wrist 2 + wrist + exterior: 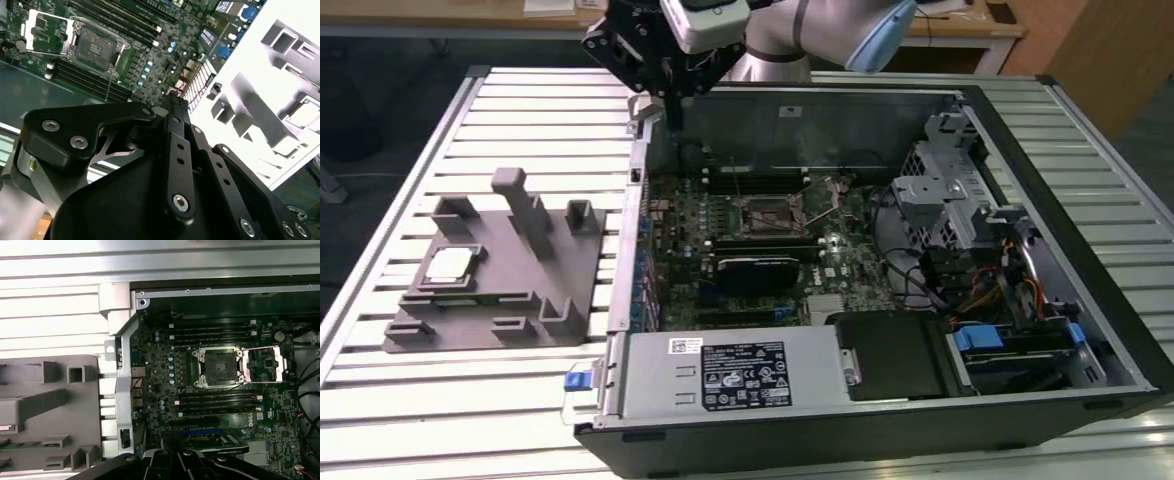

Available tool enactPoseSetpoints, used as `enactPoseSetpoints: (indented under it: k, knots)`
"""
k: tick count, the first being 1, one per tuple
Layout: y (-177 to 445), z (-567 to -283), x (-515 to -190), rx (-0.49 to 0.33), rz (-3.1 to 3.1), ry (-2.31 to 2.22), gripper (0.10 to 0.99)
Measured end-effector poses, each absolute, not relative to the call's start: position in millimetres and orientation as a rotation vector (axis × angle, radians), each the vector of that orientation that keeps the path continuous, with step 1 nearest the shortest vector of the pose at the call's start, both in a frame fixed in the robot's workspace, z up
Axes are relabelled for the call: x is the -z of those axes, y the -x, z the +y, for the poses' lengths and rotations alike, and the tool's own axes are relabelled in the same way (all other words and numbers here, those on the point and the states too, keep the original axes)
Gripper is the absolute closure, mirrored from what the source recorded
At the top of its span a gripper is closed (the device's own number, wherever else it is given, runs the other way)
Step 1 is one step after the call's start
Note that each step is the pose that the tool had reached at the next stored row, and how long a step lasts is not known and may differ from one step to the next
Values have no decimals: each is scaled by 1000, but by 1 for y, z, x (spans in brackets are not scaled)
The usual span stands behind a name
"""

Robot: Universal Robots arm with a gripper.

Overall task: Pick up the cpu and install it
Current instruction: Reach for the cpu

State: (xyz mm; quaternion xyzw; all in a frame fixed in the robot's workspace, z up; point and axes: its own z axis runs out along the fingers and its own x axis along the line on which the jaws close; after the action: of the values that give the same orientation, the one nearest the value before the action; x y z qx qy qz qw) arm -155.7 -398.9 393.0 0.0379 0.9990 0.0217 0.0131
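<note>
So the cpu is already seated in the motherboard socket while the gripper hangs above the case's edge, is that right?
Not quite: in the exterior view the cpu lies on the grey plastic fixture beside the case, and the motherboard socket stands open and empty. The gripper does hang above the case's edge.
</note>
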Motion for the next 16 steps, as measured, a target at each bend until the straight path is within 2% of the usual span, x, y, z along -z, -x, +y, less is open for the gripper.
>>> enactPoseSetpoints:
  k: [16]
  knots:
    - [181, -399, -393, -68, 3112, -118, 980]
